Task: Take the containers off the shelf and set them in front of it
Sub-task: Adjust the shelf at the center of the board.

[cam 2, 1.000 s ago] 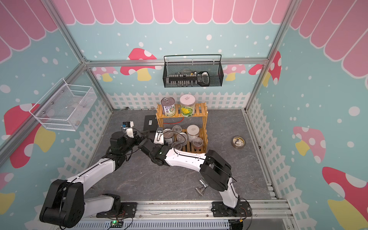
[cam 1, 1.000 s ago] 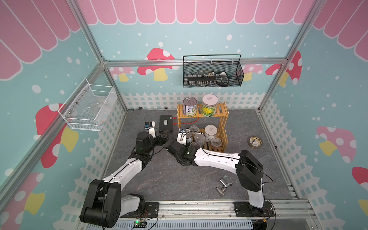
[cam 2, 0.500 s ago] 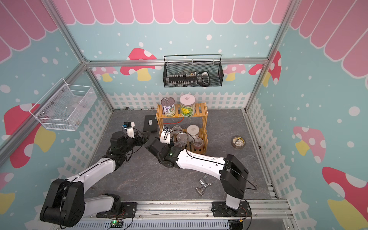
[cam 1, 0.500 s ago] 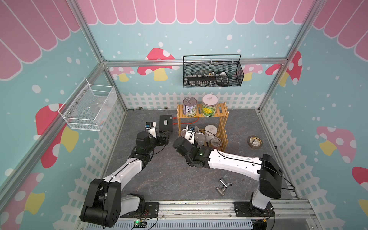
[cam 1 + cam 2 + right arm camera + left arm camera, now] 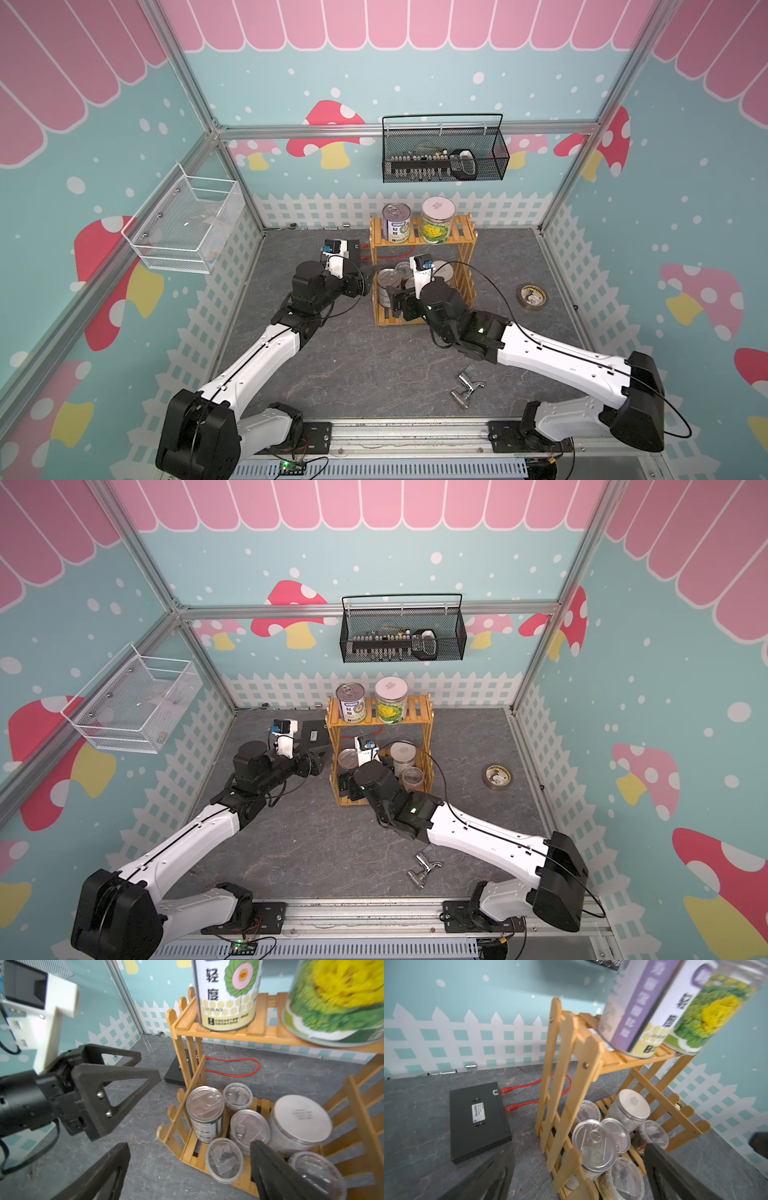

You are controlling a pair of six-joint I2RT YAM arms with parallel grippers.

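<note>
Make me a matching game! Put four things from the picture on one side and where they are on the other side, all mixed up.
Things:
1. purple-labelled tin
2. white-lidded canister
3. tape roll
4. chrome faucet

Places:
A. lower tier of the shelf
B. lying on the grey floor, in front of the shelf
C. upper tier of the shelf
D. flat on the floor, off to the side of the shelf

Pairs: 1-C, 2-A, 3-D, 4-B
</note>
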